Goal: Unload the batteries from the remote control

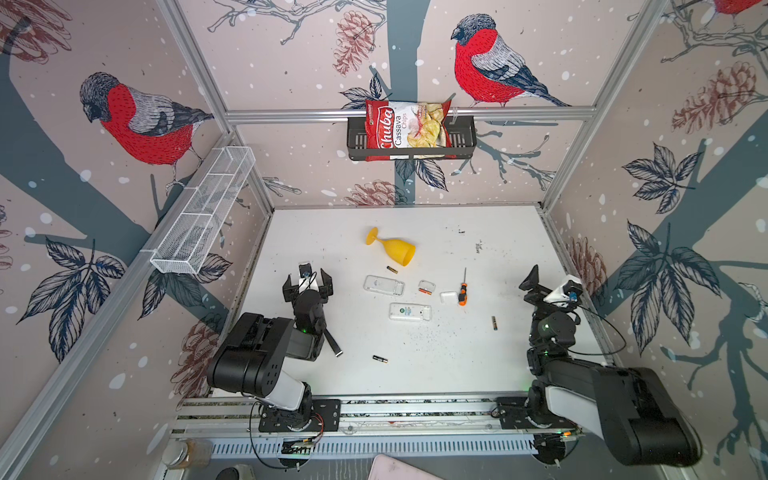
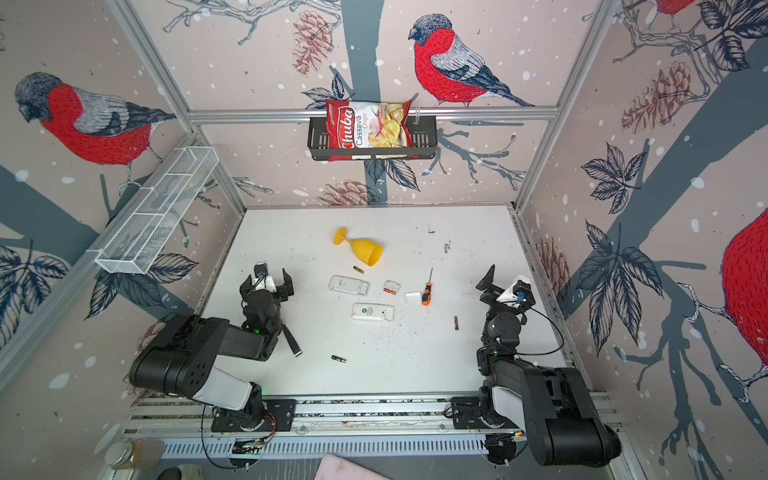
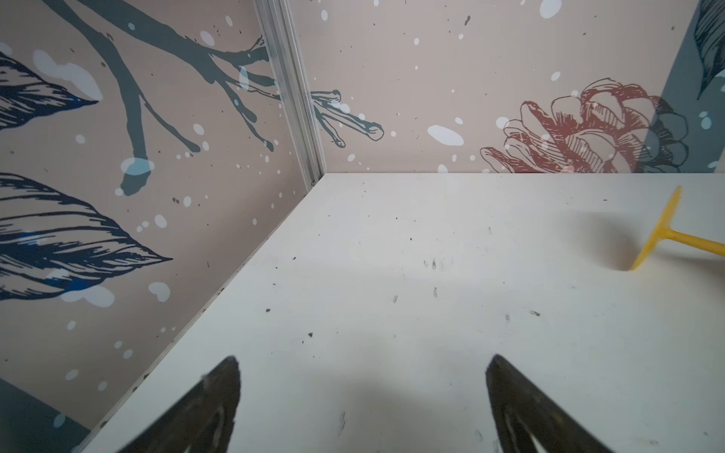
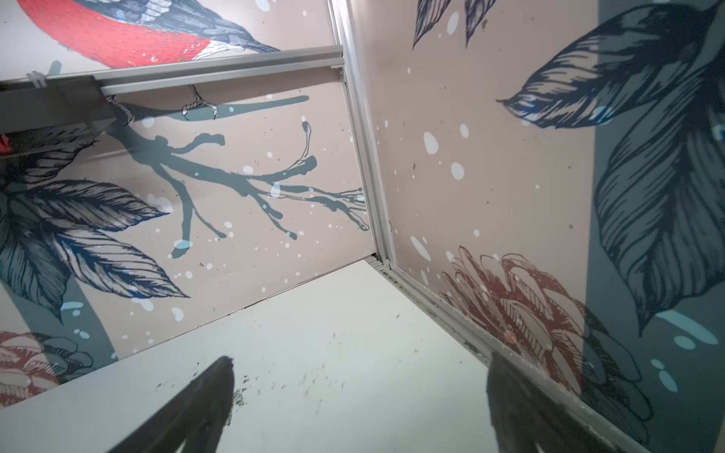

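Loose battery [image 1: 380, 359] up front, remote [image 1: 409, 312], screwdriver [image 1: 462, 291], tipped yellow goblet [image 1: 399, 251] behind

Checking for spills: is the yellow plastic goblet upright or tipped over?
Tipped over. The yellow plastic goblet lies on its side on the white table, round foot standing on edge.

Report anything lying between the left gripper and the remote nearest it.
Nothing visible does. In both top views only bare table separates the open left gripper from the remote; the battery by the yellow cup lies off that line.
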Controlling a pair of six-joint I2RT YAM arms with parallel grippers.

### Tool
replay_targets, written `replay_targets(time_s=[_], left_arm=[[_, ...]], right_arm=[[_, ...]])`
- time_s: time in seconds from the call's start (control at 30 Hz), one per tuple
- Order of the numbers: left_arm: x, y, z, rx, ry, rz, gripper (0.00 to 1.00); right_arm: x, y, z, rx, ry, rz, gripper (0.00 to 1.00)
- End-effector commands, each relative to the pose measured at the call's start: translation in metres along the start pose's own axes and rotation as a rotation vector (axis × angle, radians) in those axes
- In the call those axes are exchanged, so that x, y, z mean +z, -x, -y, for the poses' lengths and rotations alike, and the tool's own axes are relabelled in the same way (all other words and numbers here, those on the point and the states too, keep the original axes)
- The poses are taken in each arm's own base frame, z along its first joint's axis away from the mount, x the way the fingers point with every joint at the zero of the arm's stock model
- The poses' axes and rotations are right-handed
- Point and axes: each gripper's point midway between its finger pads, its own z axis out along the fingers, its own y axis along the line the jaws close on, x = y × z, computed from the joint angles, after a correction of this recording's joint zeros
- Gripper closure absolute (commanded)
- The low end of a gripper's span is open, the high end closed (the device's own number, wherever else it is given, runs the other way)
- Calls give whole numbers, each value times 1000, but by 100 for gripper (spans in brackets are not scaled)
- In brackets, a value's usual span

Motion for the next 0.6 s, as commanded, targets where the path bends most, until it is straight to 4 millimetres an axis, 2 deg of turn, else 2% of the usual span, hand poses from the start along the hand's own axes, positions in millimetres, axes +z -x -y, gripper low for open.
replay_targets(time_s=[0.0, 0.07, 0.17, 0.3, 0.4, 0.57], left_arm=[[-14, 28, -8, -93, -2, 163, 3], [-18, 30, -5, -65, -6, 193, 3], [0, 21, 7, -40, -42, 100, 3], [8, 18, 11, -42, -78, 76, 3], [24, 12, 17, -63, -159, 14, 3], [23, 14, 16, -70, -170, 23, 3]], right_arm=[[-15, -10, -4, -70, 21, -1, 1], [-15, -9, -9, -95, 26, 13, 0], [-15, -10, -6, -91, 3, 10, 0], [-19, -13, -9, -107, 3, 5, 0], [-18, -17, -23, -180, 18, 10, 1], [-11, -22, -24, -189, 0, -2, 0]])
